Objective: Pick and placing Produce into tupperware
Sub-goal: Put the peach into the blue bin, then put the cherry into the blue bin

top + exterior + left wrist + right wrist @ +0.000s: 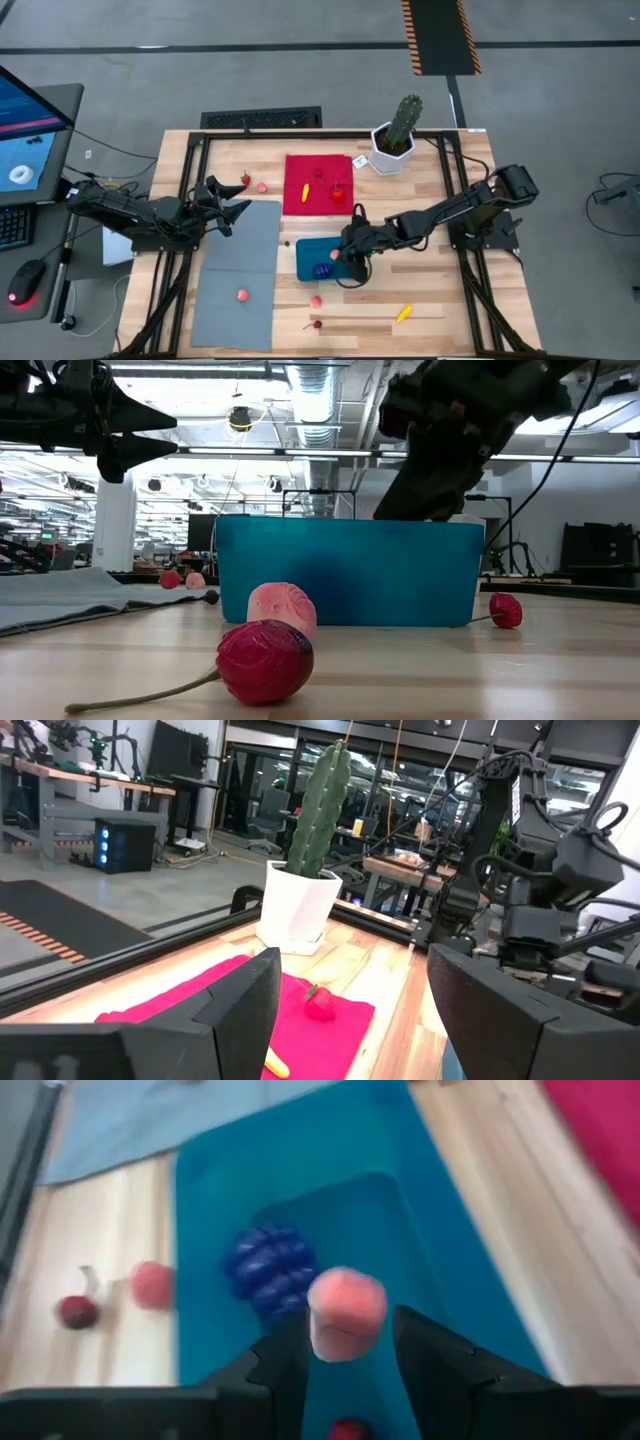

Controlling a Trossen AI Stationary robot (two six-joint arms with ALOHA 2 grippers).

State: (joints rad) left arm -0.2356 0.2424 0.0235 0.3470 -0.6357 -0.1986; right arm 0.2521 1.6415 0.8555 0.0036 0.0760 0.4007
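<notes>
Two dark arms work over the wooden table. The right pincer hangs directly above the shallow teal-blue plastic tupperware, its fingers spread a little, with a small pink toy piece between their tips; whether they grip it I cannot tell. A dark blue-purple berry cluster lies inside the container. Beside the tupperware on the wood sit a pink piece and a red cherry with a stem. The left pincer is raised at the far edge of the grey rectangular mat, fingers wide apart and holding nothing. A yellow banana-like piece rests on the red square cloth.
</notes>
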